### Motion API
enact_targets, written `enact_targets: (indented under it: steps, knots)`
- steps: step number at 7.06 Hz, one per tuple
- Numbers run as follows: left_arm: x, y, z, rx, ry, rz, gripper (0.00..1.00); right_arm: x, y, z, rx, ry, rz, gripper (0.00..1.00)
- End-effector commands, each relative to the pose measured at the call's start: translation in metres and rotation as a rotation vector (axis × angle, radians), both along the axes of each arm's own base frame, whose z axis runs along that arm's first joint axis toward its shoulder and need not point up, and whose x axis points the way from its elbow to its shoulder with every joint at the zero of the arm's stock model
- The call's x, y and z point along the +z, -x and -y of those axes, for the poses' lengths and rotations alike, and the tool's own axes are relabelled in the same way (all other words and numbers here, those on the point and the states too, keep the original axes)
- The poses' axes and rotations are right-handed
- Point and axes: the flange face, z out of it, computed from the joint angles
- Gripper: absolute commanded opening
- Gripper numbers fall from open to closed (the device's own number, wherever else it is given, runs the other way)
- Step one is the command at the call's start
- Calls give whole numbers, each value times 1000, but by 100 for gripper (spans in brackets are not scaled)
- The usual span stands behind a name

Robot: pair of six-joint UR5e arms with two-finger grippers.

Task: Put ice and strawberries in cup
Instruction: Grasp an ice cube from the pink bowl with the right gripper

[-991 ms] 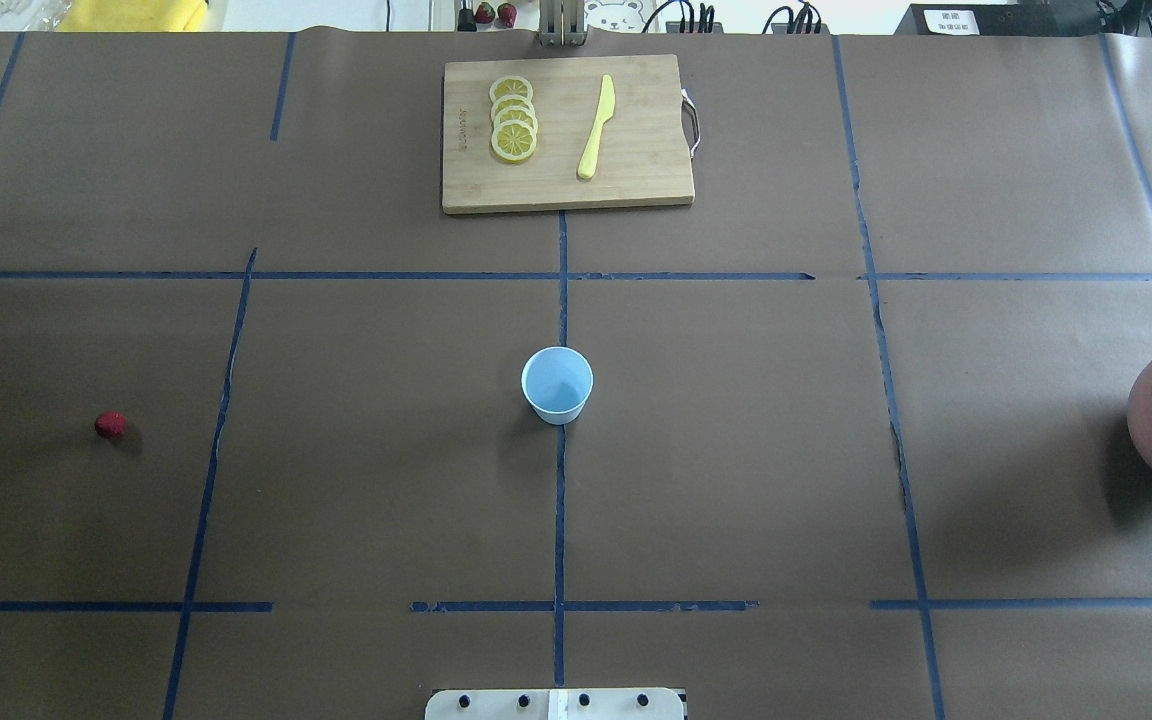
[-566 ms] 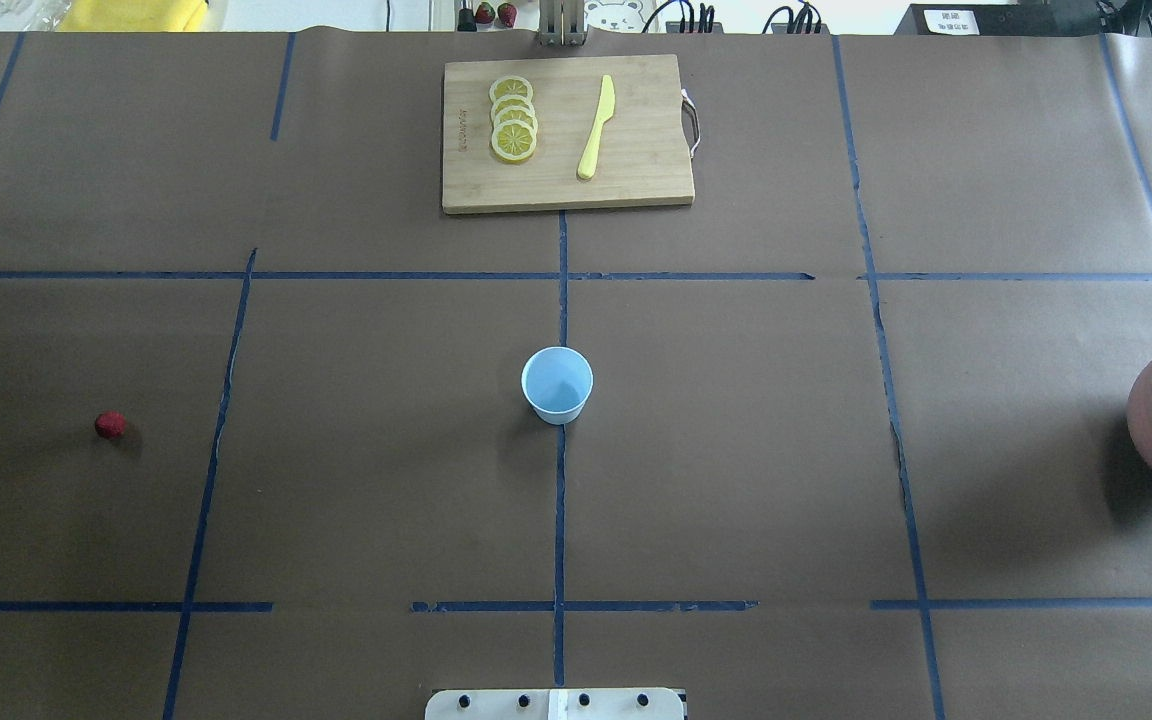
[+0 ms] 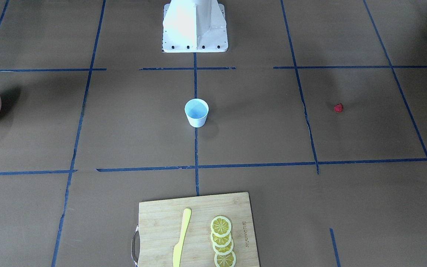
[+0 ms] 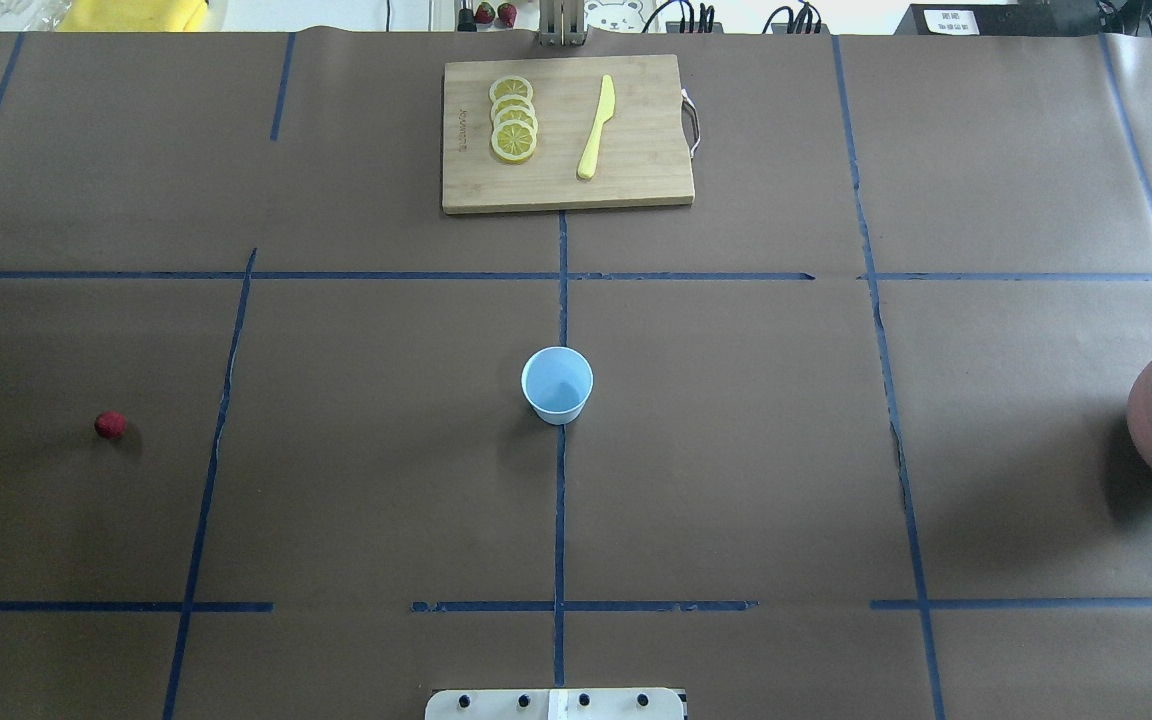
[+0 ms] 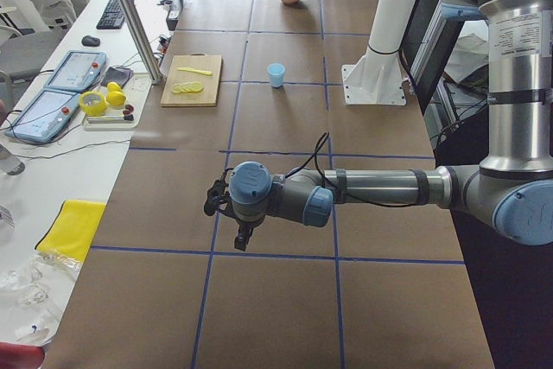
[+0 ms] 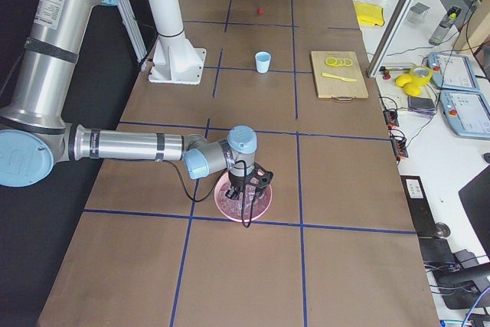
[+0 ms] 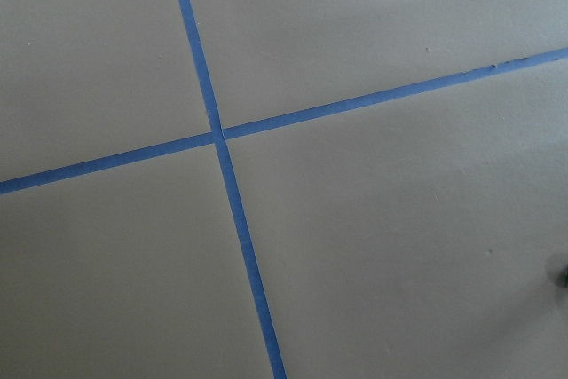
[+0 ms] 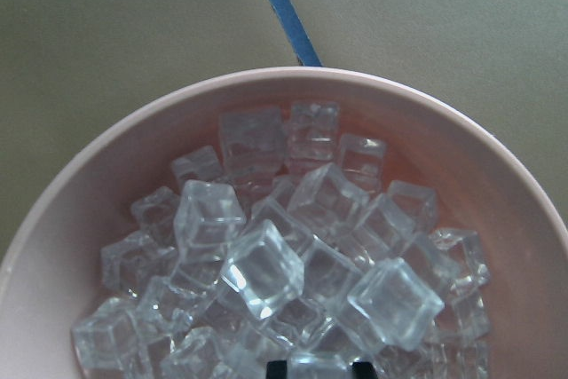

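Ice pickup stage: right gripper (image 6: 246,188) hung over clear ice cubes (image 8: 266,268) in pink round bowl (image 8: 80,210); finger state couldn't be told. Pale-blue tapered cup (image 4: 557,385) looked empty. Next likely needed: pinch one cube.

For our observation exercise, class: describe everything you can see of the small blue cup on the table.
The cup is small, pale blue, handleless and tapered, wider at the rim than the base; it looks like smooth plastic or paper. It stands upright, mouth up, and looks empty. It sits mid-table on the brown paper, on the central blue tape line. Nothing else touches it.
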Motion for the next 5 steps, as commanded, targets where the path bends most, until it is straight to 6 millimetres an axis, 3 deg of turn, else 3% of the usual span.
enact_targets:
  steps: [1,2,4,5]
  knots:
    - [0,0,0,0,2,-1,100,-2,0,0,-2,-2,6,17]
    - [0,0,0,0,2,-1,100,-9,0,1,0,-14,14,3]
    - [0,0,0,2,1,-3,100,-100,-22,-9,52,-111,69,0]
    - [0,0,0,2,-1,-3,100,-147,-21,-3,80,-135,90,0]
